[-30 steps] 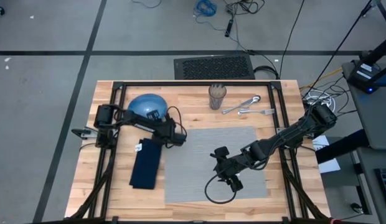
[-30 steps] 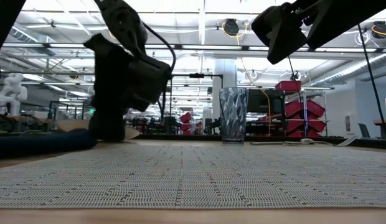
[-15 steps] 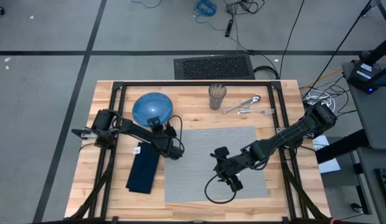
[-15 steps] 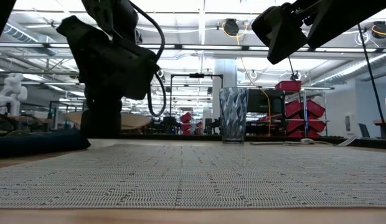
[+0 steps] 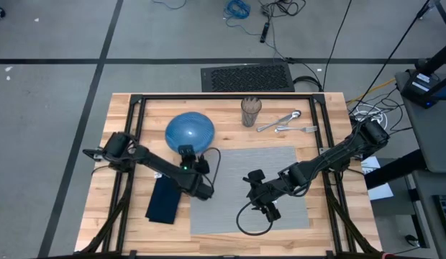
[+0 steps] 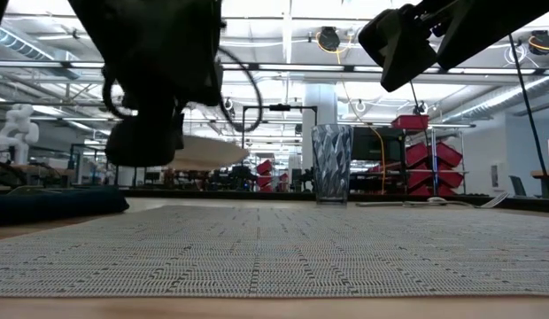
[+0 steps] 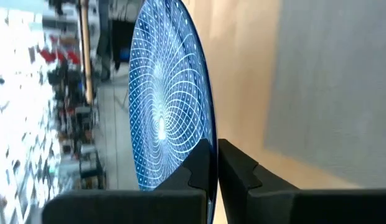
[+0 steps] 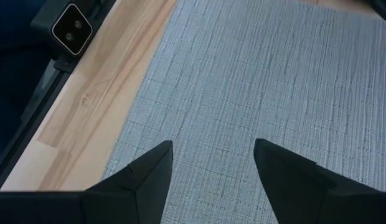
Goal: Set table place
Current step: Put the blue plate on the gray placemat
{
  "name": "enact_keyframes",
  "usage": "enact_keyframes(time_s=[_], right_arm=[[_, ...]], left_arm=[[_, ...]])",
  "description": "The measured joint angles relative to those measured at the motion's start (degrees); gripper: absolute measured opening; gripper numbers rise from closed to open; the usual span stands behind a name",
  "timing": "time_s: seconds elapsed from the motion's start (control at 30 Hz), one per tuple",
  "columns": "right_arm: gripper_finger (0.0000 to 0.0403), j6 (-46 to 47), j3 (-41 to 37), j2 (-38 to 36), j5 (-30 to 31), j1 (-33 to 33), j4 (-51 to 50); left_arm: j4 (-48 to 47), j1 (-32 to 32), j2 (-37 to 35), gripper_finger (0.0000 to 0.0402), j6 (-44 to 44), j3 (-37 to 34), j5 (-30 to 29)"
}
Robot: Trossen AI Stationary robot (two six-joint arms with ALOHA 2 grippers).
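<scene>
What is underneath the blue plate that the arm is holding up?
The blue plate, pinched at its rim by the left fingers, hangs above bare wooden table beside the grey placemat. The wood directly under it is hidden from above.

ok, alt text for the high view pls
Seen from above, the left gripper, shut on the rim of a blue plate, holds it beside the grey placemat. The right gripper hangs open over the placemat; a glass and cutlery sit behind.
</scene>
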Motion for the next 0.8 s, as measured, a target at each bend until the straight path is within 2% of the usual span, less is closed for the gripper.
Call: enact_keyframes(time_s=[0.27, 0.43, 0.63, 0.8], right_arm=[[0.0215, 0.8, 0.0, 0.0, 0.0, 0.0, -1.6], [0.0215, 2.4, 0.0, 0.0, 0.9, 0.4, -1.8], [0.0215, 4.3, 0.0, -0.1, 7.8, 4.4, -3.5], [0.0215, 8.3, 0.0, -1.6, 16.1, 8.9, -7.7]], left_arm=[[0.9, -6.6, 0.0, 0.0000, 5.2, 5.9, -0.6], [5.7, -10.2, 0.0, 0.0000, 9.9, 6.8, 0.3], [10.5, -12.6, 1.2, 0.0000, 14.2, 6.8, 0.9], [13.1, -13.3, 6.2, 0.0000, 19.2, 10.4, 2.9]])
